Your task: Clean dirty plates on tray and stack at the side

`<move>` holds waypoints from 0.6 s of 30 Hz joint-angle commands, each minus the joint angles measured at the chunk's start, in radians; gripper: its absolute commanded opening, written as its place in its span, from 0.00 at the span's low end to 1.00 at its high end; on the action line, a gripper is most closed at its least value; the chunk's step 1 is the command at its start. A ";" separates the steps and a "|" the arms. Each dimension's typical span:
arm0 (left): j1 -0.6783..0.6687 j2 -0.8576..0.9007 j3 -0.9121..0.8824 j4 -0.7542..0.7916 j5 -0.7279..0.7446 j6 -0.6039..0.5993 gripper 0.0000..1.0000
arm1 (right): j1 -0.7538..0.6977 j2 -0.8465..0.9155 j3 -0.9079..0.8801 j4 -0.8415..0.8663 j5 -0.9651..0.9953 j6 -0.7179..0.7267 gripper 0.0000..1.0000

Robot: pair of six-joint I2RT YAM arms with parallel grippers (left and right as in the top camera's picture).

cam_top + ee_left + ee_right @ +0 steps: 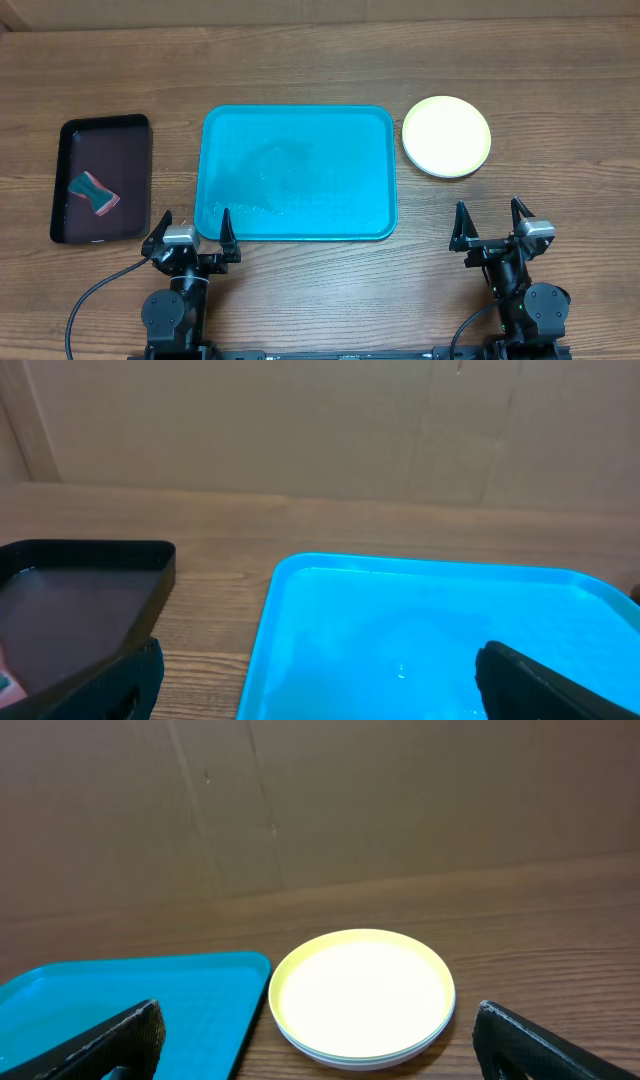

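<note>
While the turquoise tray [298,172] holds no plates, the stacked plates [446,136] rest just beside its right edge. Right gripper [488,206], nearer that stack, and left gripper [195,214] hover off the tray's front edge, jaws apart.

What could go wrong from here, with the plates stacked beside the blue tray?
1. The plate stack sits close to the far right corner of the tray, ahead of the open right gripper. A careless reach could shove it or slide the plates apart.
2. The open left gripper sits near the corners of the tray and the black tray holding the sponge. A sideways swing might clip either rim.
</note>
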 commanded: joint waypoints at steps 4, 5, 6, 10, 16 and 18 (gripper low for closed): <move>-0.007 -0.011 -0.004 -0.001 -0.013 -0.014 1.00 | 0.003 -0.012 -0.011 0.005 0.017 -0.008 1.00; -0.007 -0.011 -0.004 -0.001 -0.013 -0.014 1.00 | 0.003 -0.012 -0.010 0.003 0.029 -0.013 1.00; -0.007 -0.011 -0.004 -0.001 -0.013 -0.014 1.00 | 0.003 -0.012 -0.010 0.003 0.028 -0.029 1.00; -0.007 -0.011 -0.004 -0.001 -0.013 -0.014 1.00 | 0.004 -0.012 -0.010 0.001 0.032 -0.153 1.00; -0.007 -0.011 -0.004 -0.001 -0.013 -0.014 1.00 | 0.002 -0.012 -0.010 0.000 0.039 -0.186 1.00; -0.007 -0.011 -0.004 -0.001 -0.013 -0.014 1.00 | 0.002 -0.012 -0.010 0.000 0.039 -0.182 1.00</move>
